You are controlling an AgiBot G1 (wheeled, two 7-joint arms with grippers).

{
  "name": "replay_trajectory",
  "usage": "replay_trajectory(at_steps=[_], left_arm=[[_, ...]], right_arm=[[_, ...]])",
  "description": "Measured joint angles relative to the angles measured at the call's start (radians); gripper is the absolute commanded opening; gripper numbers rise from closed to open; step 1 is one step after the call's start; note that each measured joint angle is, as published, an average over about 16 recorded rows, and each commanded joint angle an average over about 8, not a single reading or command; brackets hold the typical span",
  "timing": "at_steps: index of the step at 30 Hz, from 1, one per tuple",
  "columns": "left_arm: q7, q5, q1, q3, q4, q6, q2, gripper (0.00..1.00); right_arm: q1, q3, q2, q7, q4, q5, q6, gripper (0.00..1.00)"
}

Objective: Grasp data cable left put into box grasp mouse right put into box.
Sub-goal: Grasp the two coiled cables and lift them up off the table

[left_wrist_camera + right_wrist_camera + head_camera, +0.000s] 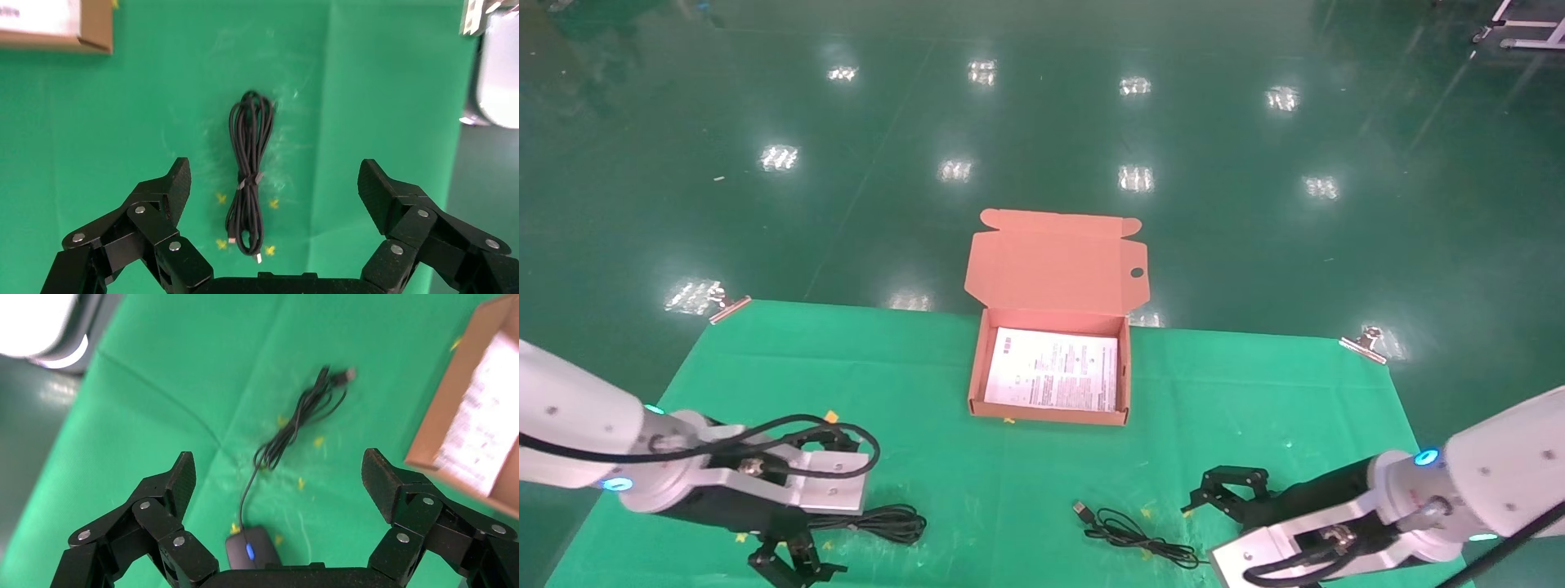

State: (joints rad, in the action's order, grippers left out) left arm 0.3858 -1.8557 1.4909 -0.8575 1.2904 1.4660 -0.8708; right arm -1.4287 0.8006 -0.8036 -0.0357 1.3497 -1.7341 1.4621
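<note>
The salmon-brown box (973, 384) stands open at the table's far middle, its flap lid (1058, 261) raised and a white leaflet as its floor. The tied black data cable (891, 523) lies on the green cloth just right of my left gripper (793, 567). In the left wrist view the cable (250, 177) lies below the open, empty left gripper (273, 170). My right gripper (1226, 487) is open and empty. The black mouse (251, 551) lies under it, with its cord (300, 416) trailing toward the box (440, 416). In the head view only the cord (1128, 532) shows.
A green cloth (1254, 392) covers the table, held by metal clips at the far corners (730, 309) (1365, 343). Small yellow marks sit round the cable and the mouse. Glossy green floor lies beyond the far edge.
</note>
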Motion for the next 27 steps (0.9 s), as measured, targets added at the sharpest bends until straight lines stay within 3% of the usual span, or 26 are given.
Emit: replay_trajectory(at_steps=[11, 19, 27], left_arm=[[0.022, -0.144, -0.031, -0.05, -0.191, -0.11, -0.103, 1.0], [-0.018, -0.127, -0.042, -0.036, -0.406, -0.189, -0.157, 1.0], [-0.086, -0.086, -0.037, -0.012, -0.605, -0.248, -0.201, 1.0]], right_arm=[[0.074, 0.043, -0.055, 0.085, -0.029, -0.152, -0.124, 1.0], [0.124, 0.046, -0.102, 0.145, -0.109, -0.198, -0.217, 1.0], [0.143, 0.046, -0.162, 0.148, -0.236, -0.222, -0.297, 1.0]])
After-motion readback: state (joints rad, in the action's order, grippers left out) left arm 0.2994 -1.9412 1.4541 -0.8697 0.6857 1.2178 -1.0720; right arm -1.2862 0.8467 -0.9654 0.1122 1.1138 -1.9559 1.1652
